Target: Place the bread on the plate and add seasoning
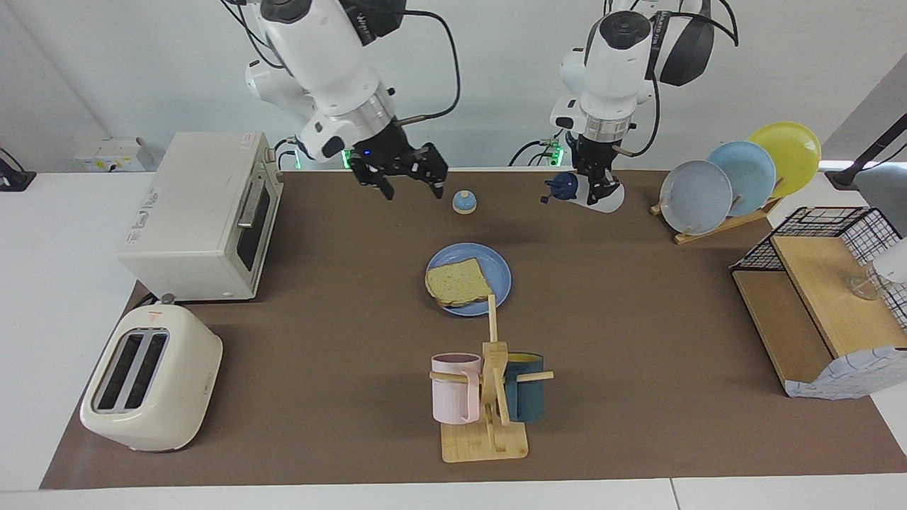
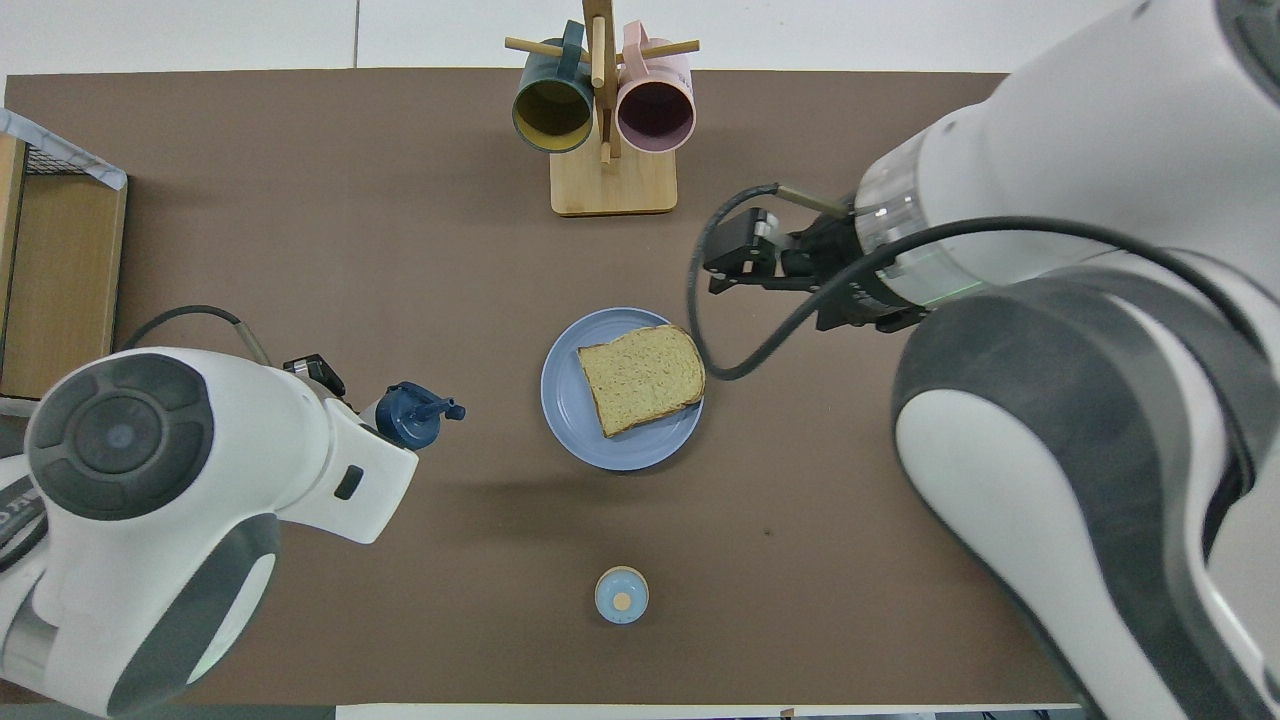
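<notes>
Facing view: left pincer (image 1: 594, 190) is gripping the seasoning (image 1: 575, 188) aloft, near the plate (image 1: 500, 269). Right pincer (image 1: 409, 181) is hanging released. Bread (image 1: 458, 281) is lying on the plate.

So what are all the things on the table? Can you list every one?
bread: one, tan, on the plate
plate: one, blue, mid-table
bottle: one, white with navy cap, in the left claw
bell: one, blue, nearer the robots than the plate
mugs: two, pink and teal, on a wooden stand farther from the robots than the plate
rack plates: three, grey-blue, light blue, yellow, upright at the left arm's end
wire basket: one, black, left arm's end
oven: one, cream, right arm's end
toaster: one, cream, right arm's end
left claw: shut on the bottle, in the air
right claw: open, empty, over the mat between oven and bell
</notes>
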You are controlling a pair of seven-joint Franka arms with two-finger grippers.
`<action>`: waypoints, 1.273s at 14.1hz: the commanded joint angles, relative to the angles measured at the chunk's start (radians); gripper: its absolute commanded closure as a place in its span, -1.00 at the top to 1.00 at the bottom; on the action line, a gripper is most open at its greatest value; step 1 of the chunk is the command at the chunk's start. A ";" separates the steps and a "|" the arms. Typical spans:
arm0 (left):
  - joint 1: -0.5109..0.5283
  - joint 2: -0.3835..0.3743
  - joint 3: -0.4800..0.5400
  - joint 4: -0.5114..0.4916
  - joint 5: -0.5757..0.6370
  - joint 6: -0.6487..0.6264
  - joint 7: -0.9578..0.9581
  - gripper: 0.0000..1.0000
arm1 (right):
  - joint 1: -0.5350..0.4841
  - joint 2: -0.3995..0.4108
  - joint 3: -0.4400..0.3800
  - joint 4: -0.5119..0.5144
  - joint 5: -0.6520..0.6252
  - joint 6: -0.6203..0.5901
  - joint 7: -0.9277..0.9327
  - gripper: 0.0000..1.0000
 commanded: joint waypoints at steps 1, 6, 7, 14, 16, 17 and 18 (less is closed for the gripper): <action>-0.025 0.140 -0.063 0.109 0.115 -0.028 -0.125 -1.00 | -0.006 -0.026 0.015 -0.026 -0.165 -0.050 -0.129 1.00; -0.179 0.368 -0.089 0.304 0.326 -0.245 -0.282 -1.00 | -0.141 -0.063 -0.015 -0.116 -0.177 -0.069 -0.315 1.00; -0.209 0.433 -0.089 0.367 0.363 -0.302 -0.282 -1.00 | -0.149 -0.072 -0.016 -0.130 -0.177 -0.071 -0.315 1.00; -0.310 0.619 -0.089 0.490 0.587 -0.448 -0.291 -1.00 | -0.190 -0.152 -0.032 -0.251 -0.179 -0.005 -0.372 1.00; -0.324 0.630 -0.088 0.486 0.614 -0.465 -0.291 -1.00 | -0.193 -0.154 -0.035 -0.248 -0.183 -0.006 -0.401 1.00; -0.338 0.683 -0.088 0.495 0.670 -0.509 -0.290 -1.00 | -0.195 -0.163 -0.038 -0.253 -0.183 -0.011 -0.421 1.00; -0.358 0.768 -0.086 0.531 0.704 -0.559 -0.290 -1.00 | -0.193 -0.164 -0.039 -0.253 -0.185 -0.011 -0.424 1.00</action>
